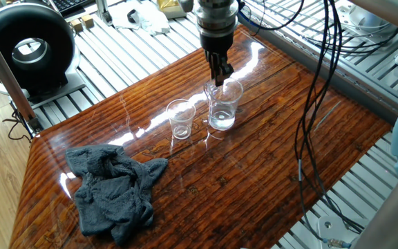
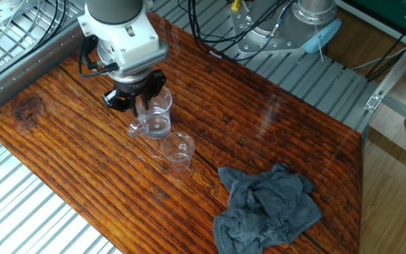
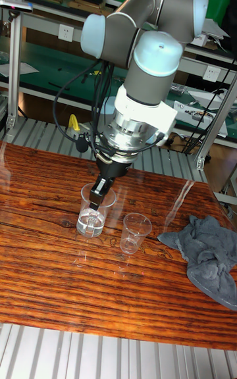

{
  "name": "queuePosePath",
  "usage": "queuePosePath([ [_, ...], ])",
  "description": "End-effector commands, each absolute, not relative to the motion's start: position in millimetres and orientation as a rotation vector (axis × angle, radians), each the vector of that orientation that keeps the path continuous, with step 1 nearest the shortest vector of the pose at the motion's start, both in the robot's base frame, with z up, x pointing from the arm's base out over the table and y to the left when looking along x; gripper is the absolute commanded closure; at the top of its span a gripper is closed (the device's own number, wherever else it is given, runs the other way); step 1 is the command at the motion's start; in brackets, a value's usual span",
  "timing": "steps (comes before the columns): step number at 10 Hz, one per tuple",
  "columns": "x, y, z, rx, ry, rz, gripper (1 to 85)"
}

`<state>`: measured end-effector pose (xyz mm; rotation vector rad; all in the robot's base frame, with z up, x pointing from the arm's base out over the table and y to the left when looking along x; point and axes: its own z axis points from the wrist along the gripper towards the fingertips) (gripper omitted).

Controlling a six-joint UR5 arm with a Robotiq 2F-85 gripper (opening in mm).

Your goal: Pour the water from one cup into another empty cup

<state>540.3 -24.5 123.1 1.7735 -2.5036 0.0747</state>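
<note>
The larger clear cup stands upright near the middle of the wooden table, at or just above its surface. A shallow pool of water lies in its bottom. My gripper comes down from above and is letting go of this cup's rim wall, one finger inside and one outside. The smaller empty cup stands upright close beside it, apart from the gripper.
A crumpled grey cloth lies on the table beyond the small cup. A black round device sits off one table corner. Black cables hang along another side. Metal rails surround the table.
</note>
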Motion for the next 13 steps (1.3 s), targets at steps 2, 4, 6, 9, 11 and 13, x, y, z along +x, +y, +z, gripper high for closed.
queuePosePath([
  [2,558.3,-12.1,128.0,1.878,-2.467,0.065,45.0],
  [4,562.3,-6.1,133.2,1.885,-2.449,0.050,38.7],
  [6,567.3,-0.8,152.0,1.840,-2.452,0.062,38.7],
  [9,595.6,53.5,173.4,1.562,-2.731,-0.037,45.7],
  [11,618.5,71.4,180.5,1.262,-2.917,0.003,72.0],
  [13,635.9,83.5,184.0,0.970,-3.042,0.069,84.7],
])
